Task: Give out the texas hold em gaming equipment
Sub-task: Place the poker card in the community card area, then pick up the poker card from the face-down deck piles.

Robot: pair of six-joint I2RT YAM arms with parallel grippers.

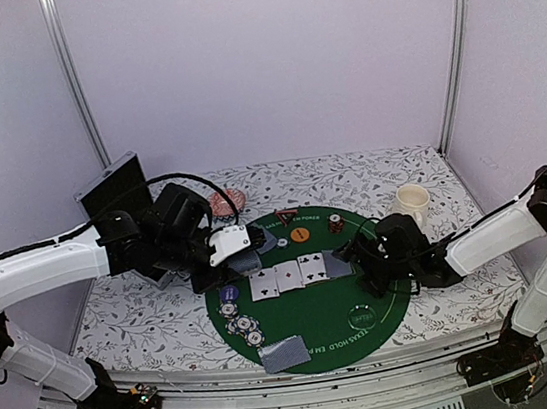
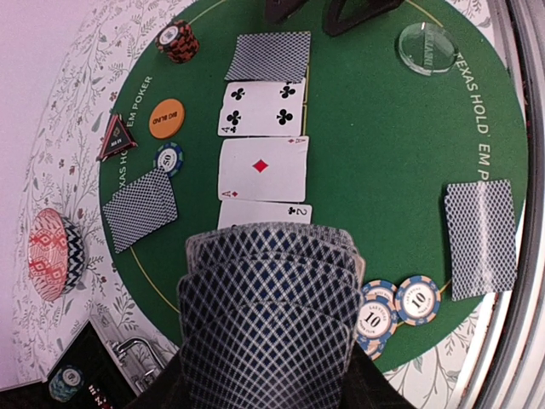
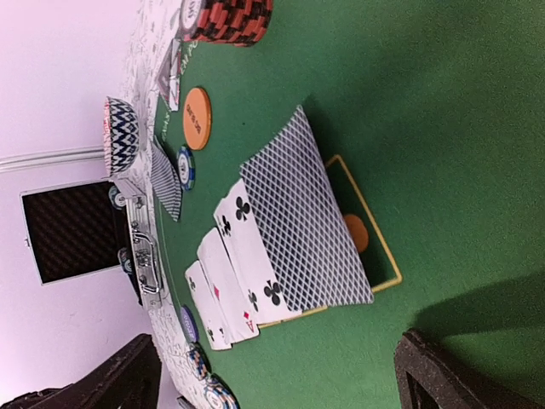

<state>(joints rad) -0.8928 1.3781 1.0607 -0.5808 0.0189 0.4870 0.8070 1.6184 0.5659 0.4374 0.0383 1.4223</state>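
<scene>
Judging the deal well advanced, we see four board cards [image 2: 262, 168] centre-frame; right hand [image 3: 277, 362] gapes wide and empty, left hand [image 1: 225, 259] grips the remaining deck [image 2: 268, 315].

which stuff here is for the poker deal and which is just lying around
For the job: card deck, face-up cards, face-down cards, blue chips, red chip stack, orange button.
Just lying about: cream mug, pink dish.
</scene>
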